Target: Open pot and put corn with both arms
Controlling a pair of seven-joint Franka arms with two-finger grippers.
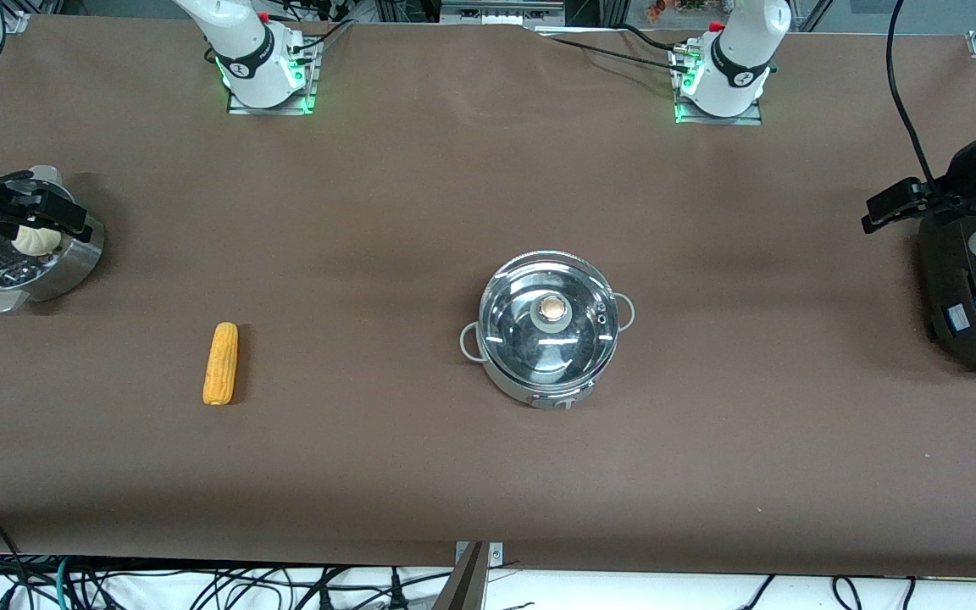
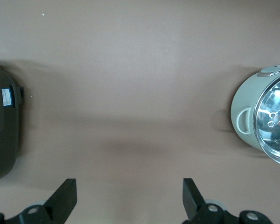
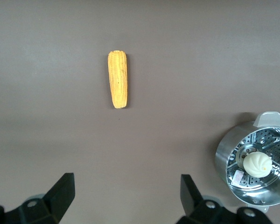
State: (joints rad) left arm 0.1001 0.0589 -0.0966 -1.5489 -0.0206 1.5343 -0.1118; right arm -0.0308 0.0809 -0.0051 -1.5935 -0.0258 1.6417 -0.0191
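Brown cloth covers the long table (image 1: 420,186), with both white arm bases along its top edge. Near the middle stands the shiny round pale grey-green pot (image 1: 549,329), its clear glass lid (image 1: 552,318) on, copper-coloured knob (image 1: 552,307) centred and a grey loop handle at each side. Well apart from it, toward the right arm's end, the yellow-orange husked corn cob (image 1: 221,363) lies flat on the cloth. The right gripper (image 3: 126,196) hangs over the small perforated steel steamer (image 1: 73,258) holding a round white bun (image 1: 37,241), black fingers spread wide and empty. The left gripper (image 2: 129,198) hangs just beside the big black cooker (image 1: 975,296) at the left arm's end, fingers likewise spread, grasping nothing
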